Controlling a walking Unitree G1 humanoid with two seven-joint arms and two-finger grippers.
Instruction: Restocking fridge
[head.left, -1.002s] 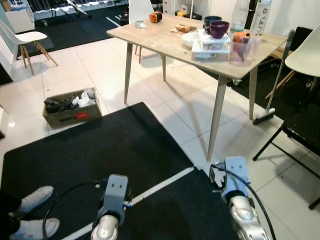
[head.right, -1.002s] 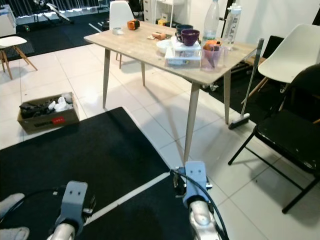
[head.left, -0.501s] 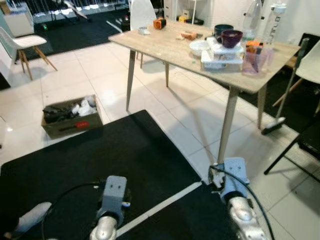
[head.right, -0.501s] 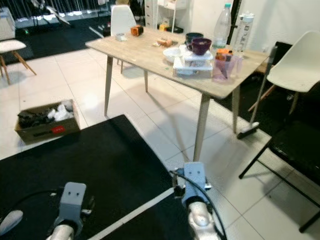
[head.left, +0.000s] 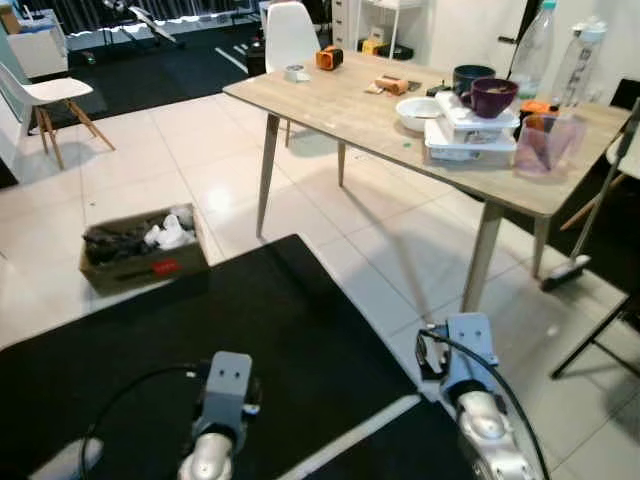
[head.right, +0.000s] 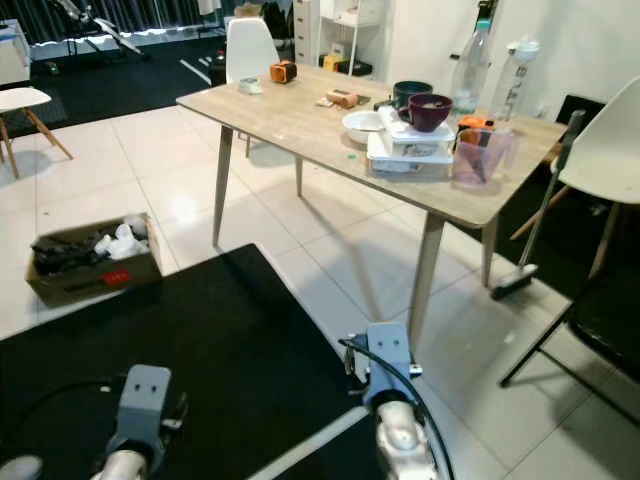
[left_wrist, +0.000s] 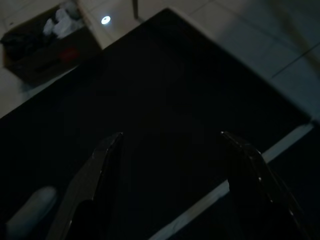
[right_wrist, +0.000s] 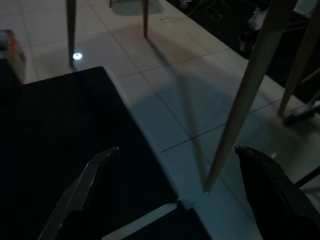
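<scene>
- The left end effector (left_wrist: 170, 135) hangs low over the black mat (head.left: 250, 330), fingers spread apart and gripping nothing.
- The right end effector (right_wrist: 177, 150) hangs above the mat's edge where it meets the white tile floor (head.left: 380, 230), fingers also apart and empty; a desk leg (right_wrist: 250, 95) stands just ahead of it.
- The wooden desk (head.left: 350, 100) stands ahead to the right. Near its right end sit a purple bowl (head.left: 490, 97) on stacked white containers (head.left: 470, 140), a white bowl (head.left: 418, 113), a pink transparent cup (head.left: 545, 145) and two bottles (head.left: 535, 45) at the far edge.
- No fridge can be made out.
- A cardboard box (head.left: 140, 250) of clutter lies on the tiles to the left.
- A white chair (head.left: 45, 95) stands far left.
</scene>
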